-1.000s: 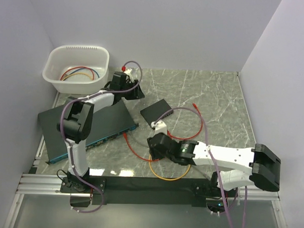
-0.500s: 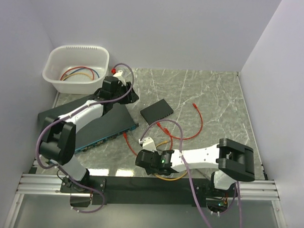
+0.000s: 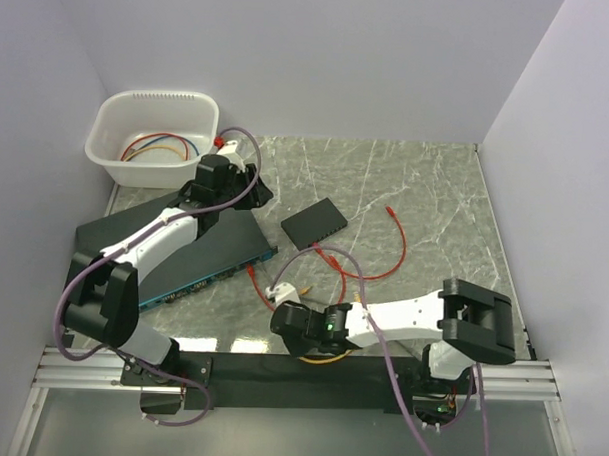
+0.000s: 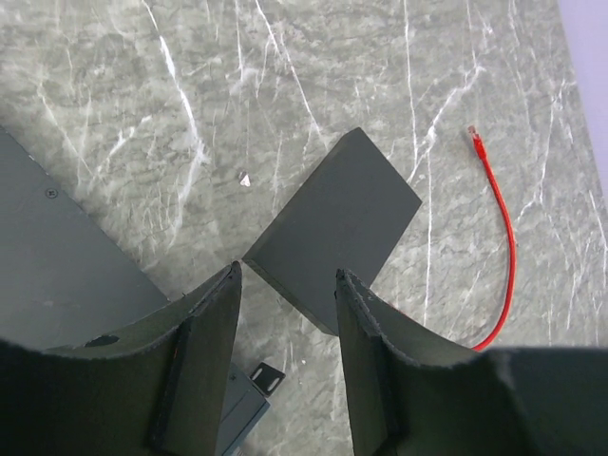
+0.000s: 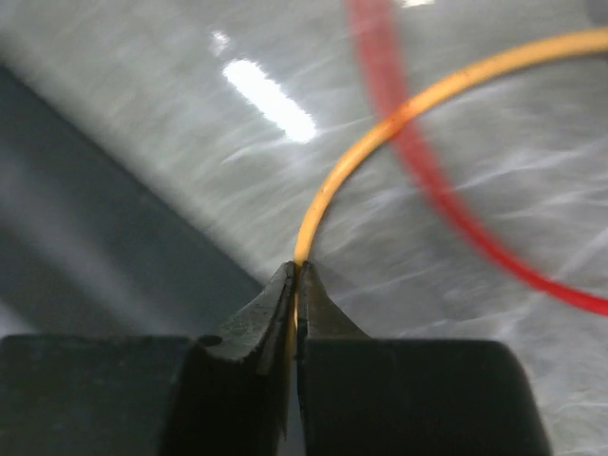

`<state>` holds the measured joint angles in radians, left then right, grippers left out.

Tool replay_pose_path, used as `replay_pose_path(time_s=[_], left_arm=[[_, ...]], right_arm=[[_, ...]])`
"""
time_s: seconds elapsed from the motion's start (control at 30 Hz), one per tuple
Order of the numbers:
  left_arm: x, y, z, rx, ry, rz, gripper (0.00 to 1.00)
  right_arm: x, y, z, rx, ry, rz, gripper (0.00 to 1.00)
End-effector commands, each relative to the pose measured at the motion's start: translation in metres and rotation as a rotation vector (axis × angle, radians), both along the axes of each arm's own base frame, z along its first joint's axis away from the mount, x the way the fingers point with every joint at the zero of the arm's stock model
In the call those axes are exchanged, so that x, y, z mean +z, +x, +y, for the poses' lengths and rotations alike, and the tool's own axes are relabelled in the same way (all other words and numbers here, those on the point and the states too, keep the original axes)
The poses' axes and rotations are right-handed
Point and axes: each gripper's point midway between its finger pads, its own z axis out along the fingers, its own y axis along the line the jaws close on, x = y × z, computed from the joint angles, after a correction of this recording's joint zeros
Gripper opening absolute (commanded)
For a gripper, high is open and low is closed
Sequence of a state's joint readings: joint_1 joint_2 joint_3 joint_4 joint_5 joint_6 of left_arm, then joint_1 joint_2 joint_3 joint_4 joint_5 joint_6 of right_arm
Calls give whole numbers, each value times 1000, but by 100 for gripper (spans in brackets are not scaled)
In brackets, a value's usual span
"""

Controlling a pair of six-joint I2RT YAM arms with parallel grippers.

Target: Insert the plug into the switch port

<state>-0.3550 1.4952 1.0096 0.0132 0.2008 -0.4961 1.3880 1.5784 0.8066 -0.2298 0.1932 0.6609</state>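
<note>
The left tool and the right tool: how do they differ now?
The left tool stands open and empty; the right tool is shut on the orange-yellow cable. The left tool is held higher, facing the small black box; the right tool sits low over the table. Both are black.

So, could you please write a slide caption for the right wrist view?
Right tool pinching the orange-yellow cable, a red cable crossing it on the marble table.

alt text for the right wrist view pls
The right pincer is shut on a thin orange-yellow cable, which arcs up and to the right from its tips. A blurred red cable crosses that arc over the grey marble table.
</note>
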Motion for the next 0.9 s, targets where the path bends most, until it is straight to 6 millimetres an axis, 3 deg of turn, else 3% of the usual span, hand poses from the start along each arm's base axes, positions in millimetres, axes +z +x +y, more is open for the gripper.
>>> replay_pose_path(time_s=[0.0, 0.17, 0.27, 0.43, 0.47, 0.6, 0.7, 0.73, 0.8, 0.87], left_arm=[[20, -6, 4, 25, -18, -37, 50], [31, -13, 12, 60, -17, -40, 50], [34, -17, 20, 98, -7, -32, 50], [33, -29, 30, 137, -1, -8, 49], [24, -34, 33, 148, 10, 15, 49], [17, -51, 43, 191, -11, 36, 49], [10, -60, 49, 218, -16, 61, 49], [9, -62, 51, 233, -15, 63, 49], [8, -68, 53, 247, -33, 65, 49], [4, -72, 54, 252, -42, 69, 49]], right_arm=[[41, -39, 29, 272, 152, 25, 4], [76, -94, 43, 541, 243, 37, 1], [88, -108, 47, 619, 290, 27, 0], [90, -100, 50, 591, 293, -29, 0], [89, -97, 50, 584, 286, -41, 0], [69, -89, 44, 564, 197, -61, 0], [58, -79, 42, 503, 155, -84, 24], [60, -78, 44, 491, 160, -83, 40], [73, -73, 55, 461, 187, -100, 46], [74, -65, 64, 430, 169, -111, 49]])
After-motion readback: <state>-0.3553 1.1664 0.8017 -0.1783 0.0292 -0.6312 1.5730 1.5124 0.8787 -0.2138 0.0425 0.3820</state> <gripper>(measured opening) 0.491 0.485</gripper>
